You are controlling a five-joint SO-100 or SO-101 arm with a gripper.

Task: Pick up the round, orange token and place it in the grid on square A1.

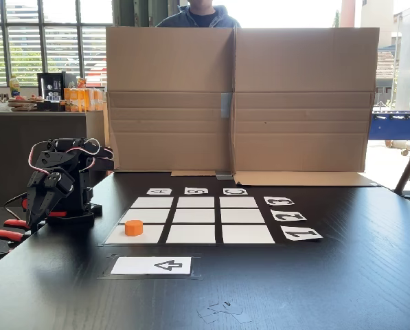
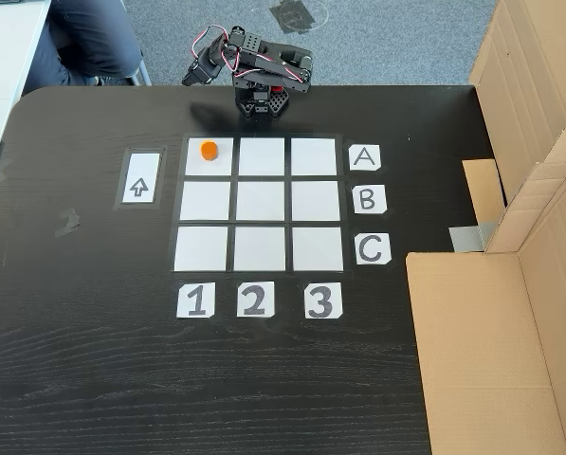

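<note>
The token (image 1: 134,227) (image 2: 208,150) sits on square A1 (image 1: 150,235) (image 2: 220,163), the corner cell of the grid (image 1: 196,217) (image 2: 260,202) nearest the arm, touching nothing else. The gripper (image 1: 38,206) (image 2: 195,75) is folded back at the table edge, well apart from the token; its fingers are pressed together. An arrow card (image 1: 151,265) (image 2: 141,177) lies just beside the grid on the dark table (image 1: 342,289) (image 2: 83,360). A cardboard screen (image 1: 239,100) (image 2: 538,190) stands along the far side, beyond the letter labels. A standing person (image 1: 198,15) (image 2: 93,38) is behind it. Red-handled tools (image 1: 5,230) lie beside the arm base. The remaining eight cells are bare.
</note>
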